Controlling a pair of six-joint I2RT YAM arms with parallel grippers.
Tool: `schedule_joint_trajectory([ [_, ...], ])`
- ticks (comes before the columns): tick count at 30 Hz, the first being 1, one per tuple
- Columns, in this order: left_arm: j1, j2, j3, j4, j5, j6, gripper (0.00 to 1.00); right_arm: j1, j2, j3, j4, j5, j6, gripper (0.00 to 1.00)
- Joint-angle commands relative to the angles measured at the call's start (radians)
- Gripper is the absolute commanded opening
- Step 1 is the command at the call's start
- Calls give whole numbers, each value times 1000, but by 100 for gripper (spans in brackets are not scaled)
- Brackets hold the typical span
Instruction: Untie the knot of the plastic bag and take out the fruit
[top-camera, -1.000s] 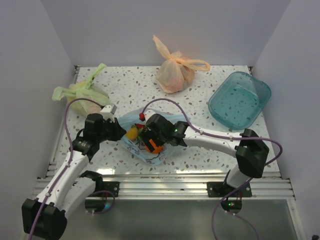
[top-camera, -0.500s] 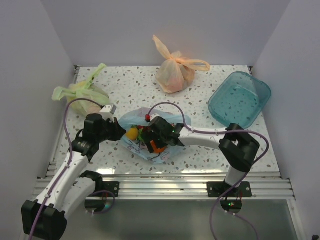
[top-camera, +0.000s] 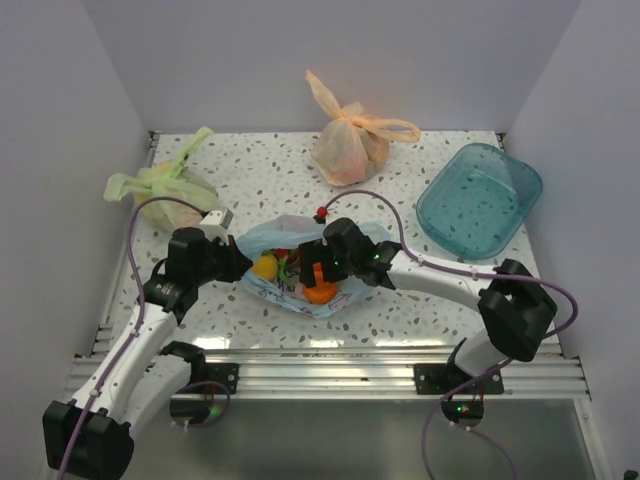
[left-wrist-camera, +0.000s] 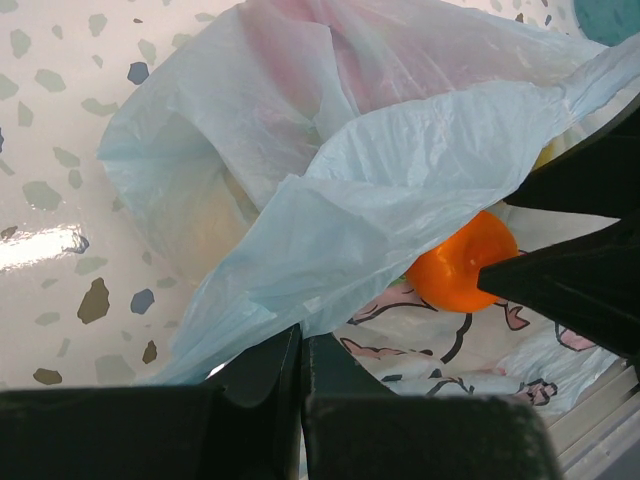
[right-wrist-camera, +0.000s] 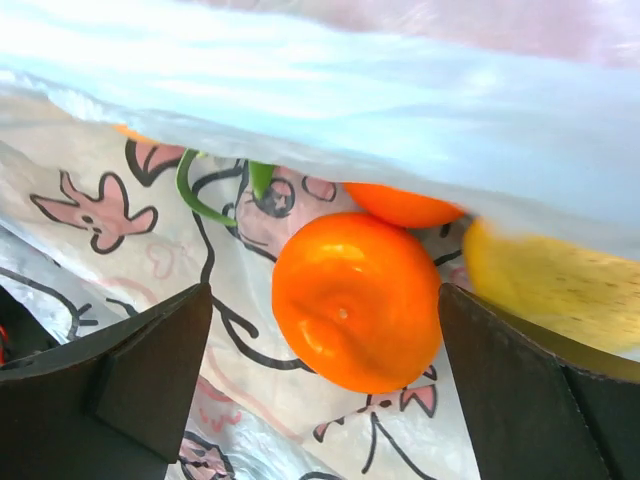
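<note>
Thin translucent light blue plastic bag (top-camera: 264, 239) with pink cartoon print and dark lettering, slumped on the speckled white table (top-camera: 260, 200) near its front edge, between the two arms, mouth gaping.

Left fingers (left-wrist-camera: 300, 352) at the bag's left rim, pressed together with a fold of the blue film pinched between them. Right fingers (top-camera: 314, 276) reaching into the open mouth from the right, spread wide apart, clamping nothing.

Between the right fingers, on the printed inner film, a round orange toy fruit (right-wrist-camera: 355, 300): clear gap on one side, just beside the finger on the other, contact there impossible to tell. Behind it a second orange fruit (right-wrist-camera: 402, 206), half hidden under the upper film, and beside that one yellow fruit (right-wrist-camera: 540, 282). Green stem (right-wrist-camera: 192, 190) curling nearby, its fruit hidden.

Counted in the right wrist view: two orange, one yellow.

Bags on the table: three. Besides the blue one, a knotted green bag (top-camera: 160, 185) at the far left and a knotted orange bag (top-camera: 348, 148) at the far middle, both well apart from the fingers. One teal plastic tub (top-camera: 478, 200) at the right.
</note>
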Motion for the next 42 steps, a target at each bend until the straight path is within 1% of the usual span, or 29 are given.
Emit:
schedule_joint_trajectory([
  [1, 7, -6, -9, 57, 22, 18, 0, -26, -39, -32, 35, 23, 47, 95],
  [9, 7, 4, -10, 57, 22, 18, 0, -40, 21, -73, 53, 38, 62, 83],
  [10, 7, 3, -9, 57, 22, 18, 0, -46, 28, -78, 61, 21, 62, 81],
  [18, 7, 7, -9, 57, 17, 18, 0, -46, 102, -58, 104, -97, 28, 79],
  [21, 6, 11, -9, 57, 19, 18, 0, -46, 104, -55, 124, -112, 21, 67],
  [22, 6, 11, -9, 57, 20, 18, 0, -46, 99, -52, 125, -115, 13, 57],
  [25, 7, 11, -7, 55, 20, 18, 0, -44, 62, -38, 110, -122, -10, 41],
  [26, 7, 11, -9, 57, 19, 20, 0, -44, 36, -29, 98, -123, -18, 29],
  [29, 7, 12, -9, 58, 23, 20, 0, -41, -5, 5, 58, -135, -47, 12],
  [32, 7, 11, -9, 58, 20, 18, 0, -38, -59, 52, 14, -171, -87, 5],
  [36, 7, 14, -7, 58, 17, 18, 0, -37, -123, 138, -46, -266, -149, 4],
  [38, 6, 14, -7, 57, 19, 17, 0, -38, -142, 190, -74, -289, -169, 4],
  [40, 7, 12, -7, 57, 17, 18, 0, -38, -171, 221, -95, -296, -188, 4],
  [42, 7, 12, -7, 55, 16, 17, 0, -43, -189, 275, -117, -238, -205, 2],
])
